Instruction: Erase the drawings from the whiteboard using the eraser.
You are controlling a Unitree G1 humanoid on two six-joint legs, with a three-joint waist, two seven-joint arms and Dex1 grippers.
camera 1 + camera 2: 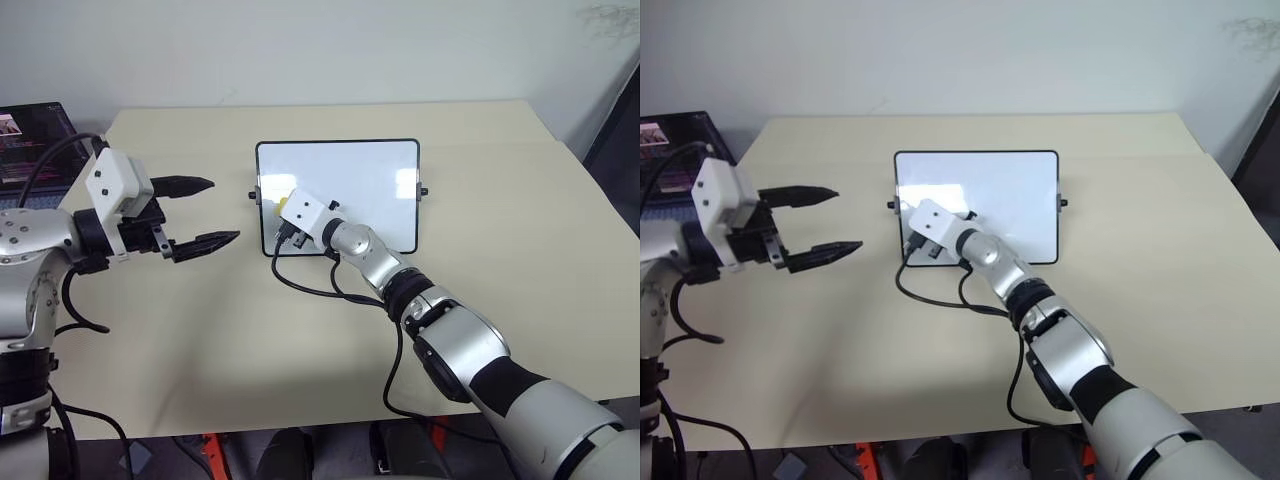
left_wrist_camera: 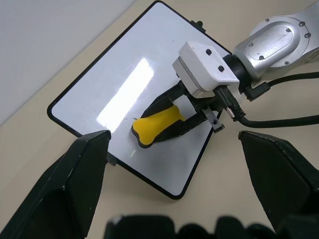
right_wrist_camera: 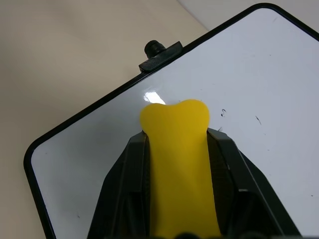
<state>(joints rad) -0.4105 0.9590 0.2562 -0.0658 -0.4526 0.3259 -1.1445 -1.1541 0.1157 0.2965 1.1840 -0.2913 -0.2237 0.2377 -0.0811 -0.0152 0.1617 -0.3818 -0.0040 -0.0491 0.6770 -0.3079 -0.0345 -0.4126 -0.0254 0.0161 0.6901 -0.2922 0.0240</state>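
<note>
Right gripper [image 1: 284,222], left eye view: clenched on the yellow eraser [image 1: 284,203], low over the left part of the whiteboard [image 1: 370,180] at centre frame on the tabletop [image 1: 520,250]. Left gripper [image 1: 205,212] at left of frame, fingers spread, grasping nothing, well apart from the board. Laptop [image 1: 30,140] at far upper left.

Right eye view: same layout; board surface mostly white, no clear drawings readable from here.

Left wrist view: eraser [image 2: 159,124] at centre, dark underside facing the board, seemingly touching or just above it near the lower edge. Best kept flat, not tipped on an edge, so the whole pad wipes.

Right wrist view: eraser [image 3: 179,164] pinched between both black fingers [image 3: 124,194], nose pointing toward a side knob [image 3: 155,49] at upper centre. Faint marker specks [image 3: 223,112] right of the nose, probably remnants. Advisable: light downward pressure, slow sweep toward those specks, short overlapping strokes. Risk: unclamped board sliding under the push.
</note>
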